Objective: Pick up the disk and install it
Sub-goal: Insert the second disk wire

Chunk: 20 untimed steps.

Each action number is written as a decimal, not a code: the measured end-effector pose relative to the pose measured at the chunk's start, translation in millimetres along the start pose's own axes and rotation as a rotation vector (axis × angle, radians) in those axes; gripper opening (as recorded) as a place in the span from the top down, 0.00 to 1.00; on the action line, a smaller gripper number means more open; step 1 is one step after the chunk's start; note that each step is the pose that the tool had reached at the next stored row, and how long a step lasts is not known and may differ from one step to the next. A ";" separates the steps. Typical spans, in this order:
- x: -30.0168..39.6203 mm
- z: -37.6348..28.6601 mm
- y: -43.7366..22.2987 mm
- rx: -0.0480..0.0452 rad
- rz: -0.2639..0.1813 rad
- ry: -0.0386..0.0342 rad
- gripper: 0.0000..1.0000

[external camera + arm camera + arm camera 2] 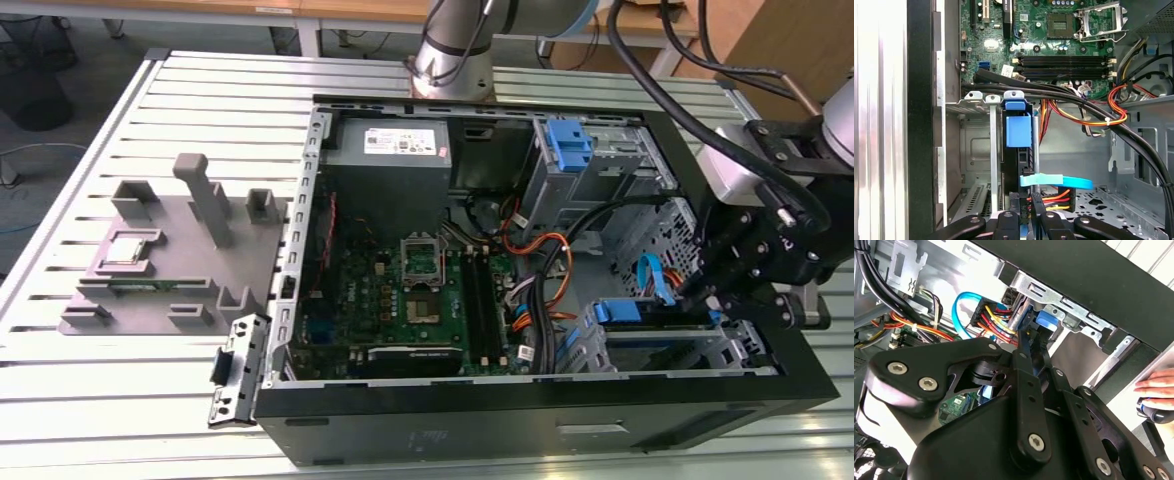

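Note:
The disk stands on edge in the drive cage at the near corner of the open computer case, on the exterior view's right, its blue carrier tab facing the motherboard. My gripper reaches down at the disk's other end. In the first wrist view the disk runs away from my gripper, whose black fingers sit on either side of its near end. In the second wrist view my gripper closes on the disk's blue edge.
Black, orange and red cables and a blue flat cable cross beside the cage. The motherboard and power supply fill the case's middle. A blue bracket sits in the far bay. A grey fixture holds a small chip. A person's hand rests outside the case.

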<state>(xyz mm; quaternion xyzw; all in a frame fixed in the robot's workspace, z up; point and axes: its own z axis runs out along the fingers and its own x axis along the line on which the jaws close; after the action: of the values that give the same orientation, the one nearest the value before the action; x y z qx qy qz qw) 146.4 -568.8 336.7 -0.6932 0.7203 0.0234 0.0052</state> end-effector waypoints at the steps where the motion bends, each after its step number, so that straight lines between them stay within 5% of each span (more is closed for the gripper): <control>1: -0.7 0.3 0.0 0.0000 0.000 0.0001 0.76; 12: -9.9 4.7 0.3 0.0005 0.000 0.0128 0.76; 20: -10.1 4.6 0.3 0.0007 0.000 0.0168 0.78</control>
<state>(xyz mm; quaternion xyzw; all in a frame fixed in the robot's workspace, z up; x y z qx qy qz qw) 146.4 -558.6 332.5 -0.6932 0.7205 0.0173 -0.0006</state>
